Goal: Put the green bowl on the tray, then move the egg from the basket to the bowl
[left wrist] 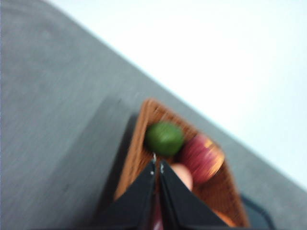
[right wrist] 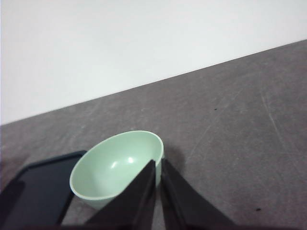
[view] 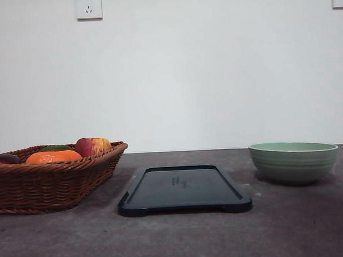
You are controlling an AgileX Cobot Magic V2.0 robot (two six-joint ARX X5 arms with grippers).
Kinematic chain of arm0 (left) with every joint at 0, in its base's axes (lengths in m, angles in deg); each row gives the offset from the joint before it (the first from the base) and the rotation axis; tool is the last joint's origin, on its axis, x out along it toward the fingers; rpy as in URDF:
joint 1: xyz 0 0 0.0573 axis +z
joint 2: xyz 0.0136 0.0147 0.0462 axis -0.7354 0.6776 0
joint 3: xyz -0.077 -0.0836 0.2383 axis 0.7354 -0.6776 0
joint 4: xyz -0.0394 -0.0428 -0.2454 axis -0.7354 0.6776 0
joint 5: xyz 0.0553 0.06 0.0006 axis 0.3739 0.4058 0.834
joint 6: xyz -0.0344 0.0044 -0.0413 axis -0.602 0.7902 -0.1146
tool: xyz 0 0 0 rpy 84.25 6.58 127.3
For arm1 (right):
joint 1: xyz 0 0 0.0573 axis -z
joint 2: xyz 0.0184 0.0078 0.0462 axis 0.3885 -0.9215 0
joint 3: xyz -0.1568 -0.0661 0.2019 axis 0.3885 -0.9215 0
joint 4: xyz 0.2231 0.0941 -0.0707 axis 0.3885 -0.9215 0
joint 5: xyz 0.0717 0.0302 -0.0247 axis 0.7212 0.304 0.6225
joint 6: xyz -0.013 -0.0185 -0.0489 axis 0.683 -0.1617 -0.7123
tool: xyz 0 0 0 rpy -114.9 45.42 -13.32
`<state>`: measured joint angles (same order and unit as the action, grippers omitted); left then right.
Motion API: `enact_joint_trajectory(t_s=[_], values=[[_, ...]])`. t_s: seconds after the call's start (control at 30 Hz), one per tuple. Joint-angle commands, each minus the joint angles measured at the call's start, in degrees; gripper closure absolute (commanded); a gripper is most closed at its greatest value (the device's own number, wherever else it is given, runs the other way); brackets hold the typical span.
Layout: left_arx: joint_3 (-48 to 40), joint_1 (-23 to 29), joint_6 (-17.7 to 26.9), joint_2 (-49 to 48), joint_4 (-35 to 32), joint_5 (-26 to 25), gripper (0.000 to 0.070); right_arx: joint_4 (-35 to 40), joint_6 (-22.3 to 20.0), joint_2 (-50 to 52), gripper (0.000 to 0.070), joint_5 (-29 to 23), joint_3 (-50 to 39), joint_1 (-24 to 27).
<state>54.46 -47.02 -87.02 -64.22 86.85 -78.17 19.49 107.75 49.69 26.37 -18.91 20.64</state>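
The pale green bowl (view: 293,162) stands on the table to the right of the dark tray (view: 184,189), not on it. The right wrist view has my right gripper (right wrist: 157,164) shut and empty, held level in front of the bowl (right wrist: 115,165), the tray (right wrist: 41,189) beside it. The wicker basket (view: 48,182) sits at the left. My left gripper (left wrist: 157,164) is shut and empty, short of the basket (left wrist: 139,148) and pointing towards it. A small pale reddish oval, probably the egg (left wrist: 184,175), lies half hidden behind one finger; the picture is blurred.
The basket holds an orange fruit (view: 53,157), a red-yellow apple (view: 92,146), a green fruit (left wrist: 164,138) and a dark maroon thing (view: 5,159) at its left end. A white wall stands close behind the grey table (view: 176,242).
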Motion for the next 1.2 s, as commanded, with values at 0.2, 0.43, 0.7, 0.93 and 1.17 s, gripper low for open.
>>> enact_joint_trajectory(t_s=[0.2, 0.43, 0.7, 0.93, 1.17], values=[[-1.0, 0.0, 9.8, 0.0, -12.6, -0.2, 0.0700, 10.8, -1.6, 0.0, 0.0693, -0.7, -0.2, 0.0], [2.7, 0.0, 17.2, 0.4, -16.5, 1.8, 0.0700, 12.2, -2.6, -0.8, 0.0694, -1.9, 2.3, 0.0], [13.5, 0.0, 21.8, 8.9, -8.8, 2.0, 0.0700, 10.8, -5.0, -10.2, 0.0694, -1.7, 10.4, 0.0], [24.1, 0.0, 21.7, 20.8, 2.4, -0.8, 0.0700, 3.1, -9.2, -22.0, 0.0694, 4.7, 19.8, 0.0], [33.9, 0.0, 22.8, 31.6, 14.1, -9.5, 0.0700, -6.9, -12.5, -33.0, 0.0694, 9.8, 28.3, 0.0]])
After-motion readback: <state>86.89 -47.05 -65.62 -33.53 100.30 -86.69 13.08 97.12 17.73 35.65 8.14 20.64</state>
